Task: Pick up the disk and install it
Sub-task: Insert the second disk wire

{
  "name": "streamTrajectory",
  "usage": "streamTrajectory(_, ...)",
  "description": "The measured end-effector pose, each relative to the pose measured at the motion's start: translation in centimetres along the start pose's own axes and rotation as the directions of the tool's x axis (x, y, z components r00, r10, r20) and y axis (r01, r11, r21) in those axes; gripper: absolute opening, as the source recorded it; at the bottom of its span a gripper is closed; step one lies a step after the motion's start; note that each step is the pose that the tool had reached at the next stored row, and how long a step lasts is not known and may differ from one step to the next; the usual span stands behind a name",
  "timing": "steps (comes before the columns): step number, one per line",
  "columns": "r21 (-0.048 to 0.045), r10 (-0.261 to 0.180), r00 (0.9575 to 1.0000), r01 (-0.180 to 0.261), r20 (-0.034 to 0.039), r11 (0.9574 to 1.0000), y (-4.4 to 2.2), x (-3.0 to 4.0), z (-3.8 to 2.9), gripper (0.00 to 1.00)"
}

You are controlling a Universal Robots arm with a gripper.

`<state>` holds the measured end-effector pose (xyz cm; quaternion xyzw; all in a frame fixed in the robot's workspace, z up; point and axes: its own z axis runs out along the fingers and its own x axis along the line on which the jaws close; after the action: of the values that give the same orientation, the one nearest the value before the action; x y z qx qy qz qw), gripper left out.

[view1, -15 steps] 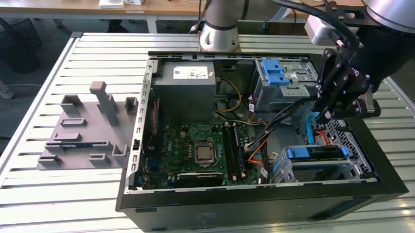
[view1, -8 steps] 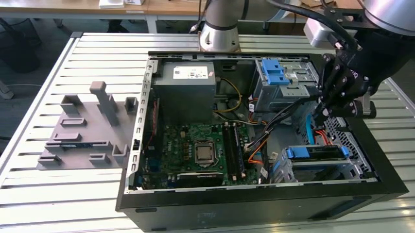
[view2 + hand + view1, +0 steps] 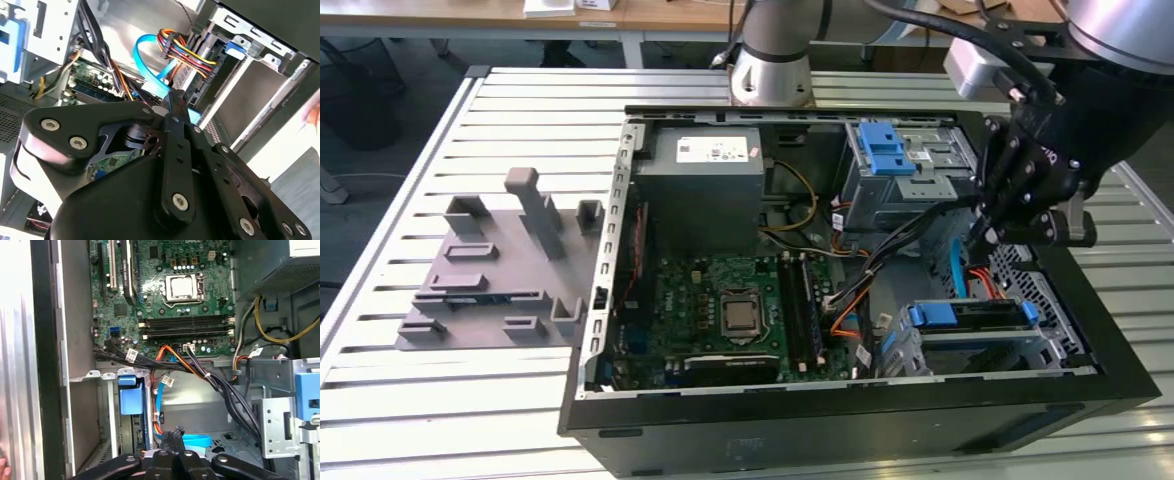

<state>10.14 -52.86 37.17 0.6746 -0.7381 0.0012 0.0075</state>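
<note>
The disk (image 3: 970, 316), edged by its blue carrier frame, sits in the lower drive bay at the front right corner of the open computer case (image 3: 854, 420). In the first wrist view its blue carrier end (image 3: 131, 401) shows in the bay slot, and the second wrist view shows that blue end (image 3: 235, 48) too. My gripper (image 3: 983, 238) hangs over the case's right side, above and just behind that bay. In both wrist views its black fingertips (image 3: 172, 432) (image 3: 174, 100) are pressed together with nothing between them.
Inside the case are the motherboard (image 3: 734, 300), a grey power-supply box (image 3: 707, 175) and a silver drive cage with a blue latch (image 3: 894, 150). Black and coloured cables (image 3: 210, 377) and a blue ribbon cable (image 3: 159, 405) cross near the bay. A grey fixture (image 3: 494, 270) stands on the slatted table at the exterior view's left.
</note>
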Motion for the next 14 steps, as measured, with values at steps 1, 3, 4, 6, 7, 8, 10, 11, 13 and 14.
streamTrajectory(1,0.0008,0.000,1.0000,0.000,-0.0084,1.0000,0.00,0.00,0.01,0.12)
streamTrajectory(3,0.0032,0.000,0.9994,0.000,-0.0344,1.0000,0.00,0.00,0.04,0.18)
streamTrajectory(4,0.0041,0.000,0.9990,0.000,-0.0451,1.0000,0.00,0.00,0.07,0.18)
streamTrajectory(6,0.0060,0.001,0.9978,0.000,-0.0659,1.0000,0.00,0.00,0.11,0.18)
streamTrajectory(7,0.0069,0.001,0.9971,0.000,-0.0755,1.0000,0.00,0.00,0.13,0.18)
streamTrajectory(8,0.0075,0.001,0.9965,0.000,-0.0838,1.0000,0.00,0.00,0.16,0.18)
streamTrajectory(10,0.0083,0.001,0.9959,0.000,-0.0907,1.0000,0.00,0.00,0.28,0.18)
streamTrajectory(11,0.0084,0.001,0.9958,0.000,-0.0914,1.0000,0.00,0.00,0.34,0.18)
streamTrajectory(13,0.0085,0.001,0.9958,0.000,-0.0921,1.0000,0.00,0.00,0.47,0.19)
streamTrajectory(14,0.0086,0.001,0.9957,0.000,-0.0924,1.0000,0.00,-0.01,0.53,0.19)
